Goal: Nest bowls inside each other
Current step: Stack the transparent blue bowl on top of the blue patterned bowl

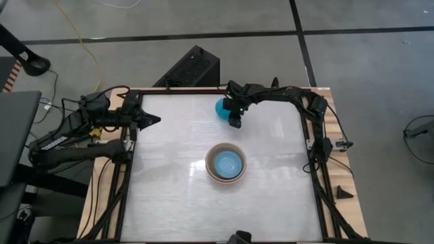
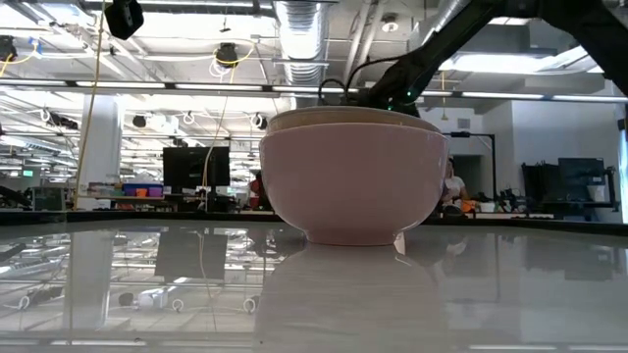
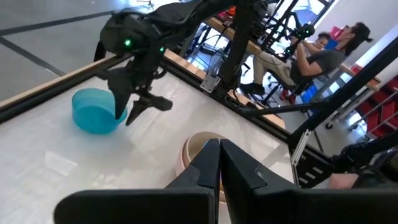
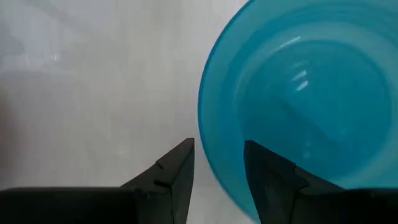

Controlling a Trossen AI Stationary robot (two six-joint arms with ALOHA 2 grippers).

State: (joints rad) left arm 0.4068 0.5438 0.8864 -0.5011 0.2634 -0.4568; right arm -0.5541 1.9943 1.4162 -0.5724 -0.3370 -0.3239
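A teal bowl (image 1: 221,108) (image 3: 94,111) (image 4: 311,93) rests on its base near the table's far edge. My right gripper (image 1: 234,122) (image 4: 217,168) hangs open over the bowl's near rim. One finger (image 4: 270,177) is over the hollow and the other (image 4: 177,171) is outside the rim. I see no touch. At the table's middle stands a stack: a pale pink bowl (image 2: 348,186) (image 1: 210,169) holding a grey-beige bowl (image 2: 343,120), with a light blue bowl (image 1: 226,163) innermost. My left gripper (image 1: 154,120) (image 3: 219,155) waits shut at the table's left side.
A black box (image 1: 193,68) stands on the floor just past the table's far edge. Wooden rails (image 1: 332,135) and cables run along both sides of the table. People (image 3: 323,56) sit in the room beyond the table. Bare tabletop (image 1: 176,196) lies around the stack.
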